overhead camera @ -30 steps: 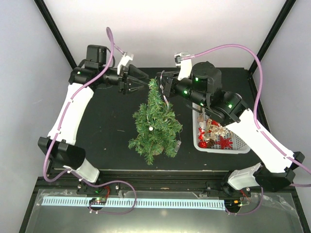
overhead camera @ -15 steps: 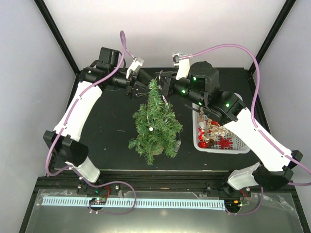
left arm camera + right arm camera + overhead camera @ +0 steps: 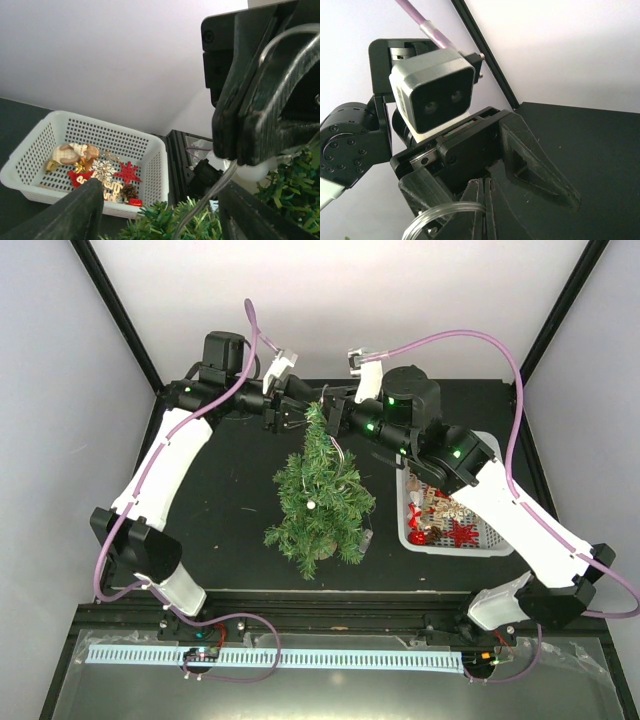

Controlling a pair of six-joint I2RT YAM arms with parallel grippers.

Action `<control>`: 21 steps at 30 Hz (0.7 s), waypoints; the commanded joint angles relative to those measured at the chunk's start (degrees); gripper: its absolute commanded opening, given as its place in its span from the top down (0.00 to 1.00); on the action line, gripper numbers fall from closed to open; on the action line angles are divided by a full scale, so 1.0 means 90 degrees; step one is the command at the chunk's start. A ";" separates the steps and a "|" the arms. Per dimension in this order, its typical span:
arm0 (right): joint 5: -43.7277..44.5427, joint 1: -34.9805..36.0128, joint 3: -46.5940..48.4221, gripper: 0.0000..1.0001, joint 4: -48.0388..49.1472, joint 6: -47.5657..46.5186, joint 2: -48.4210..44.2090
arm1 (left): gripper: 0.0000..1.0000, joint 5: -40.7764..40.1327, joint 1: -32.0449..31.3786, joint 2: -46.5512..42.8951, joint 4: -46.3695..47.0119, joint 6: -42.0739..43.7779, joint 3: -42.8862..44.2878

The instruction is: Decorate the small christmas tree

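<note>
Tree (image 3: pixel 318 495) tip between left end effector (image 3: pixel 297 414) and right end effector (image 3: pixel 334 421)

White arms (image 3: pixel 160 465), black joints (image 3: pixel 412 398), purple cables (image 3: pixel 470 336).

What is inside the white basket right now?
The white basket holds loose ornaments: a red star, a white snowflake, a pine cone and a tan figure. From above, the right arm covers its far end.
</note>
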 commanded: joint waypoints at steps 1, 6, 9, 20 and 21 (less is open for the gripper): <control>-0.0103 -0.0041 -0.0057 0.99 0.0193 0.0088 0.0054 | 0.42 0.0163 -0.0041 -0.0135 0.0551 -0.0308 0.0011; -0.0114 -0.0038 -0.0036 0.99 0.0187 0.0109 0.0054 | 0.73 0.0190 -0.0041 -0.0112 0.0576 -0.0324 0.0021; -0.0114 -0.0040 -0.0028 0.99 0.0170 0.0103 0.0041 | 0.89 0.0151 -0.0041 -0.0100 0.0513 -0.0279 0.0021; -0.0030 -0.0046 -0.0097 0.98 0.0056 0.0040 -0.0061 | 0.99 -0.0634 -0.0041 0.0002 -0.0431 0.0370 0.0662; -0.0013 -0.0045 -0.0130 0.97 0.0044 0.0036 -0.0083 | 0.98 -0.0719 -0.0041 0.0057 -0.0599 0.0466 0.0770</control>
